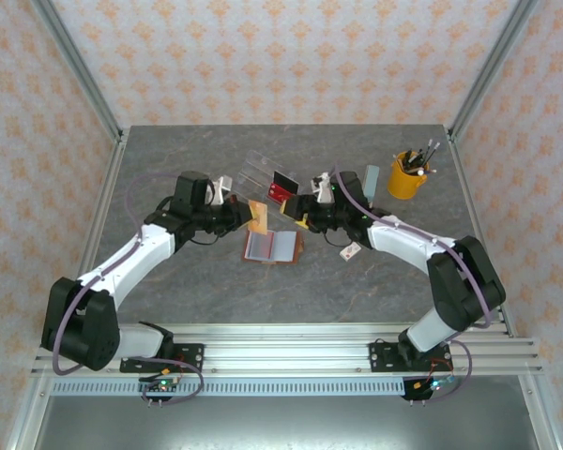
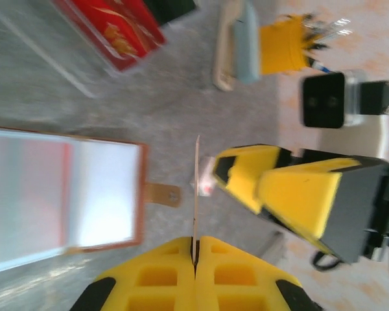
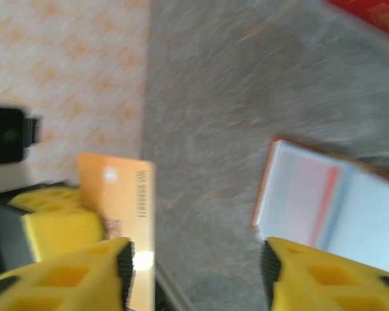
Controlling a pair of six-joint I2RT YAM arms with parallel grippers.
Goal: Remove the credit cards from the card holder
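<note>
While left gripper (image 2: 195,249) clamps tan card (image 2: 196,188), right gripper (image 3: 196,265) gapes; card holder (image 1: 270,246) open nr, yellow cup (image 1: 406,178) rt.

brown leather card holder (image 1: 270,246) lies open, flat, at the middle of the grey table (image 1: 216,292). just behind its left half, a tan plastic card (image 1: 258,217) stands on edge in the left gripper (image 1: 241,215). clear acrylic tray (image 1: 260,170) farther behind. small white tag (image 1: 351,251) right of the holder. yellow pen cup (image 1: 408,176) at back right.

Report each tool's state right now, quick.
Left tool: closed, pinching the tan credit card by its edge.
Right tool: open, nothing between its fingers.
</note>
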